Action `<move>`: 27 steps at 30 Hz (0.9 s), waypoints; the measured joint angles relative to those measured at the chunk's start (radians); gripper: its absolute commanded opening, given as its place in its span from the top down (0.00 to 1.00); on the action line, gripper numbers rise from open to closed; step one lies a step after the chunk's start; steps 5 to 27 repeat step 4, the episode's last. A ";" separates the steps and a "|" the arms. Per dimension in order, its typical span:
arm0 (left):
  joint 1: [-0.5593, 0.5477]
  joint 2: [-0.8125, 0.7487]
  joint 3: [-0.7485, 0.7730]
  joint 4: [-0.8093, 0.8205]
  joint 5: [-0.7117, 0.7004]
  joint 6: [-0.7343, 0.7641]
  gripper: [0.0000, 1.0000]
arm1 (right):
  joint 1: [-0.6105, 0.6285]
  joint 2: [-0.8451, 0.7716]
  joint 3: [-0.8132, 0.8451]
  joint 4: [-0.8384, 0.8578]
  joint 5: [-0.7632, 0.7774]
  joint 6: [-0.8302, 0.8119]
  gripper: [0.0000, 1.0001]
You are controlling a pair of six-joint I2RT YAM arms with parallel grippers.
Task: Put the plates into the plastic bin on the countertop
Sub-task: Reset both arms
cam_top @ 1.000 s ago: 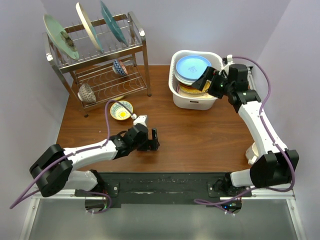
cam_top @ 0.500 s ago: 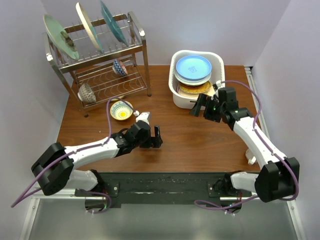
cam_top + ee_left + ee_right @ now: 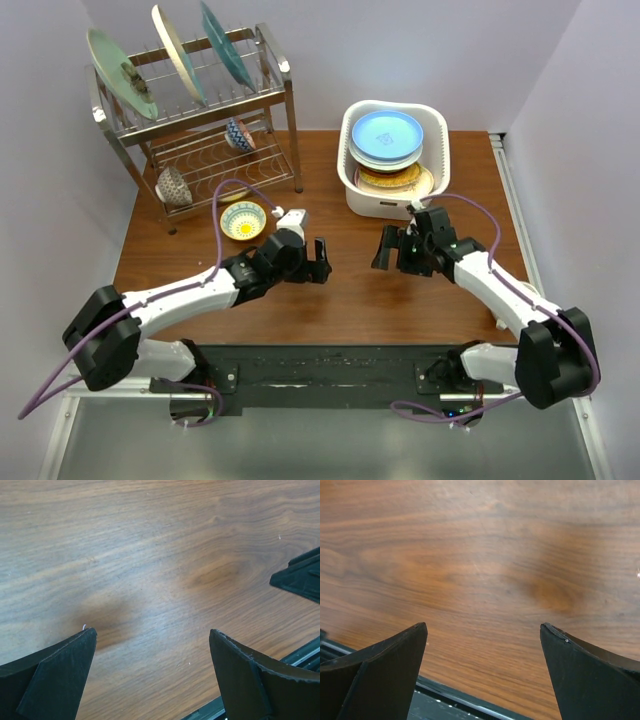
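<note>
1. A brown wooden table [image 3: 350,300] fills the overhead view, walled in on 3 sides.
2. 2 white-and-black robot arms reach in from the near edge. The left arm [image 3: 190,295] and the right arm [image 3: 500,290] meet near the middle of the table. The left jaws and right jaws both stand wide and hold nothing. Each wrist view shows only bare wood between the black fingertips [image 3: 55,675].
3. A 2-tier steel wire dish rack [image 3: 285,100] stands at the far left corner.
4. A white rectangular plastic bin [image 3: 440,150] with rounded corners sits at the far right, well apart from the rack.
5. The bin holds a stack of plates. A round blue plate [image 3: 388,135] lies flat on top, with a white rim showing under it. A yellow woven-look plate [image 3: 395,180] pokes out lower down.
6. 3 plates wait on edge in the rack's top tier: a pale grey-green plate [image 3: 120,72] with a dark motif, a cream plate [image 3: 178,50] and a teal plate [image 3: 228,45].
7. These plates look stiff, glossy and likely breakable. They are probably slippery, with some weight. The best hold is likely a pinch on the raised upper rim, lifting straight up from the wires.
8. A small yellow-and-blue patterned bowl [image 3: 243,220] rests on the table just beside the left arm. 2 more small bowls [image 3: 172,186] sit in the lower tier.
</note>
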 measured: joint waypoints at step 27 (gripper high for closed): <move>0.000 -0.001 0.002 -0.005 -0.004 0.025 0.00 | 0.000 -0.011 -0.045 0.018 0.003 0.000 0.01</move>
